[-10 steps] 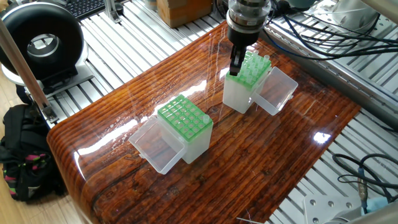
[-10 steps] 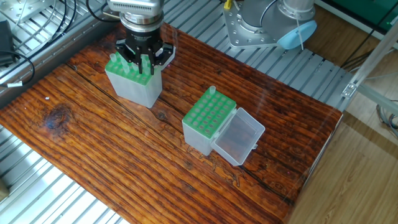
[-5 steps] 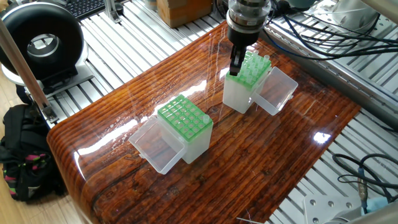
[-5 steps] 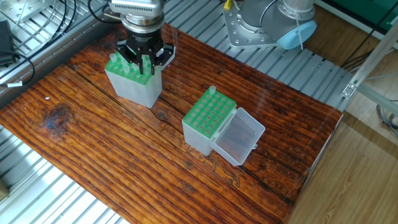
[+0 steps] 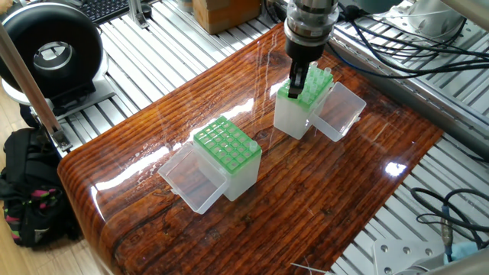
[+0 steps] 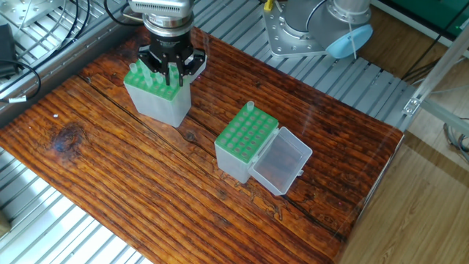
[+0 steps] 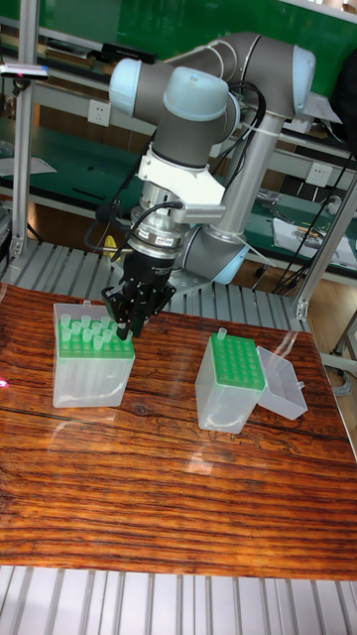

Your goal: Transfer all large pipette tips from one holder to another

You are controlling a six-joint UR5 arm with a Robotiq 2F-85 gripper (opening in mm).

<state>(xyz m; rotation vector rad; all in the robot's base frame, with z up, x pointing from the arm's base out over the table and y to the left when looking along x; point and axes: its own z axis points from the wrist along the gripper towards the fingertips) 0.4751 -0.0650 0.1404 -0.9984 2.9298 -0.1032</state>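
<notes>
As the arm hangs over the partly filled rack (image 6: 155, 94), the gripper (image 6: 173, 74) sits at the rack's right-hand corner as seen in the tall fixed view, its dark fingers (image 7: 128, 319) down among the large pipette tips (image 7: 84, 333). Compared with a second ago it has slid a little along the rack's top and looks slightly lower, hardly a change at all. Its jaws stand close together around one tip's position, but whether they have actually pinched a tip I cannot tell; the fingers hide it.

Most of the tips are in this rack, on the far side of the table (image 5: 321, 198). The second rack (image 6: 249, 136) stands well apart, its clear lid (image 6: 282, 163) flopped open, and carries just one tip (image 6: 250, 107) at a far corner.

So the job is barely begun, I'd judge: one across, the rest waiting, and this small shift reads as lining up for the next pick.
</notes>
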